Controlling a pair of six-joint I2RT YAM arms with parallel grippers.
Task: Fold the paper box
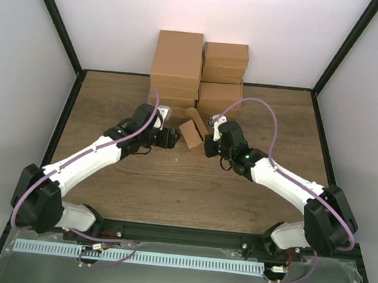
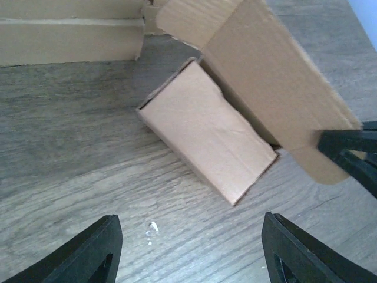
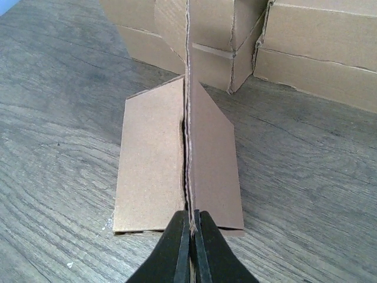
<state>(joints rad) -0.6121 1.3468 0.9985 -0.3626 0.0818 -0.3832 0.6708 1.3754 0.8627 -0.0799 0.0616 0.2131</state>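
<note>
Pinching the raised flap point(image 3: 188, 71) of the paper box point(image 3: 152, 171) with the right end effector point(image 3: 190, 223) — fingers pressed together on the thin cardboard edge, flap standing upright between them. Opposite, with the left end effector point(image 2: 191, 244) spread wide and empty, well above the counter point(image 1: 170, 193), just short of the box's near side. Rests mid-counter between the two arms. Further back — stacks of closed boxes point(image 1: 177, 60) along the far edge, near the open one.

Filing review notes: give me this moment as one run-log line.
right claw: shut on flap | left claw: open, empty | paper box: flap raised, not yet closed | stacked boxes: behind
</note>
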